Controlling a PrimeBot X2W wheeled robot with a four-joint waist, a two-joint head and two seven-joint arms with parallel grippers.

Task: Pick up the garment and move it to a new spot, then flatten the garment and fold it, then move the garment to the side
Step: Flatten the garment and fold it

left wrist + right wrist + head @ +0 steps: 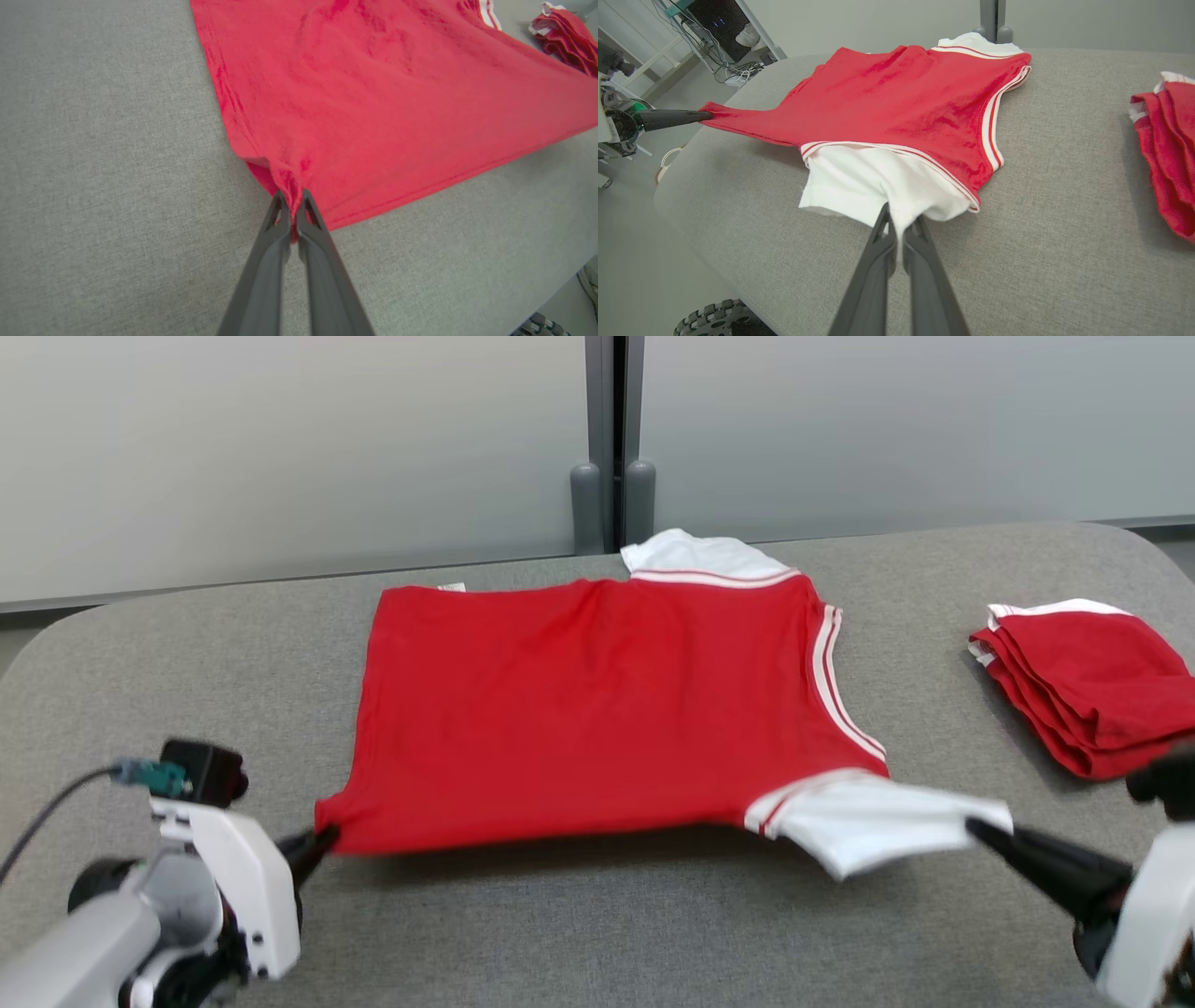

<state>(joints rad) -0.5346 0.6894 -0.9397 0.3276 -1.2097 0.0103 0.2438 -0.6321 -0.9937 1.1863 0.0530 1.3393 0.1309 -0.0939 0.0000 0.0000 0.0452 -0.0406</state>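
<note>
i hold the red t-shirt (597,709) stretched over the grey tabletop (579,924): left gripper (293,205) pinched on its hem corner, right gripper (901,224) pinched on the white sleeve (859,182), to flatten it.

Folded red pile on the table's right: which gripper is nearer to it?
Right. The right gripper, holding the red shirt's white sleeve, is close beside the folded pile; the left gripper holds the hem corner across the shirt.
</note>
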